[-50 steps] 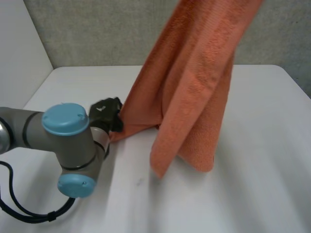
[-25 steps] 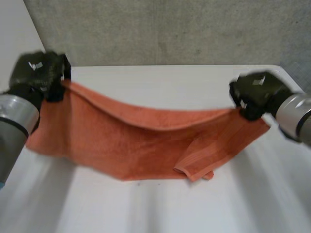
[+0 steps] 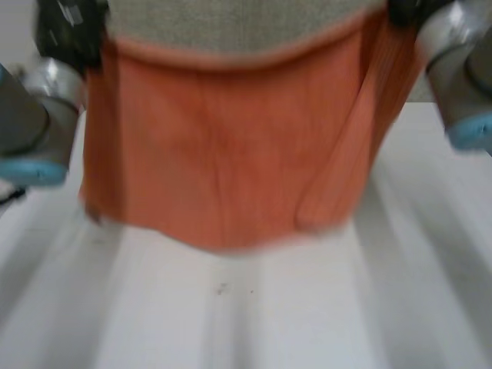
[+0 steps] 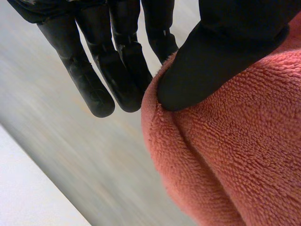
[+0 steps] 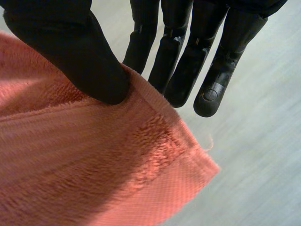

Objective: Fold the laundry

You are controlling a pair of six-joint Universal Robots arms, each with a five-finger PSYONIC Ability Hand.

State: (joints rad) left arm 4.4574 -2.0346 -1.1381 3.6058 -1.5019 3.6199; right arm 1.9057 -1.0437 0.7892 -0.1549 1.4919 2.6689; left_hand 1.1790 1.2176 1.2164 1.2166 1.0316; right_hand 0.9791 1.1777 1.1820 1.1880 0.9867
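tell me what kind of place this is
Probably a robot lab or test bench, not a home: a white table, a plain grey wall behind it, and the left hand and right hand pinching an orange towel held up between them.

Hoisted the towel point(image 3: 215, 154) way up since a moment ago with left hand point(image 3: 69, 31) and right hand point(image 3: 407, 9), hanging curtain-like now, not sagging low.

Bright, even light; soft shading across towel point(image 5: 84, 179).

My feed shows the towel point(image 4: 235, 155) as loopy terry cloth; left hand point(image 4: 225, 52) and right hand point(image 5: 70, 52) matt black, counter point(image 3: 323, 307) smooth.
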